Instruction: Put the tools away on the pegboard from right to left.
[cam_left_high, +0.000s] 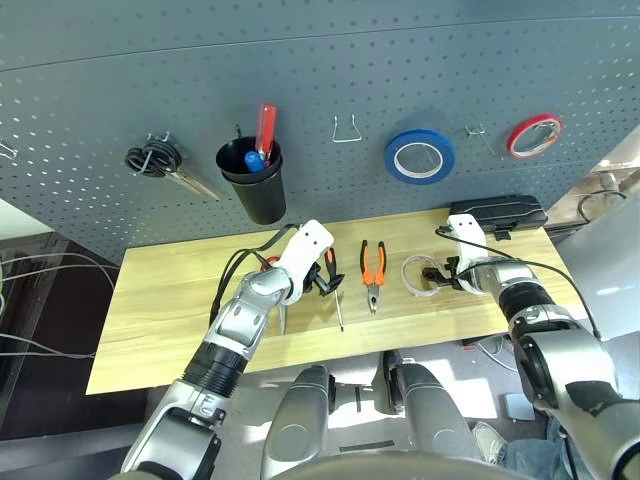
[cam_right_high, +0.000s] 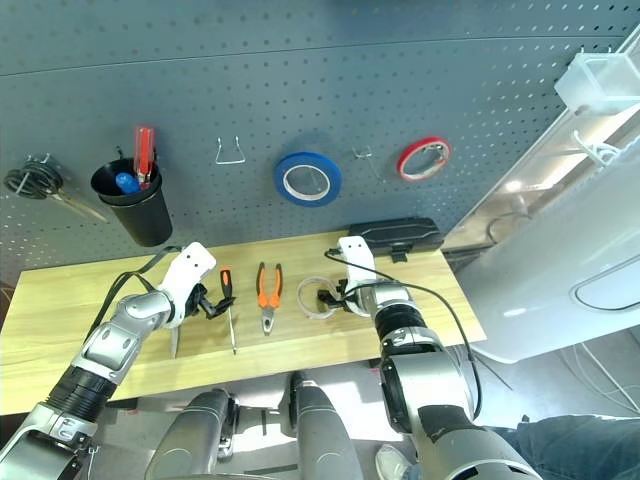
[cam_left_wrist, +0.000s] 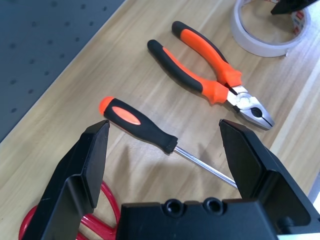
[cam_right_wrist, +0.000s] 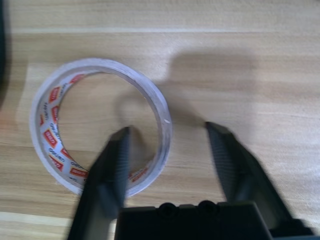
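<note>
The whitish tape roll (cam_left_high: 409, 272) lies flat on the table toward the right. My right gripper (cam_right_wrist: 167, 132) is open, with one finger inside the tape roll (cam_right_wrist: 100, 66) and the other outside, straddling its near wall without touching it. Left of the roll lie the orange-and-black pliers (cam_left_high: 372, 268), then the slim screwdriver (cam_right_high: 226, 283), then the red-handled scissors (cam_left_high: 283, 318). My left gripper (cam_left_wrist: 165, 130) is open, low over the screwdriver (cam_left_wrist: 140, 125) handle, beside the scissors' red loops (cam_left_wrist: 109, 201). The pegboard (cam_left_high: 320, 70) rises behind the table.
On the pegboard hang a blue tape roll (cam_left_high: 420, 156), a red tape roll (cam_left_high: 533, 135), a black cup (cam_left_high: 252, 185) holding a red screwdriver, dark scissors (cam_left_high: 155, 160), and two bare hooks (cam_left_high: 346, 130). A black case (cam_left_high: 498, 213) sits at the table's back right.
</note>
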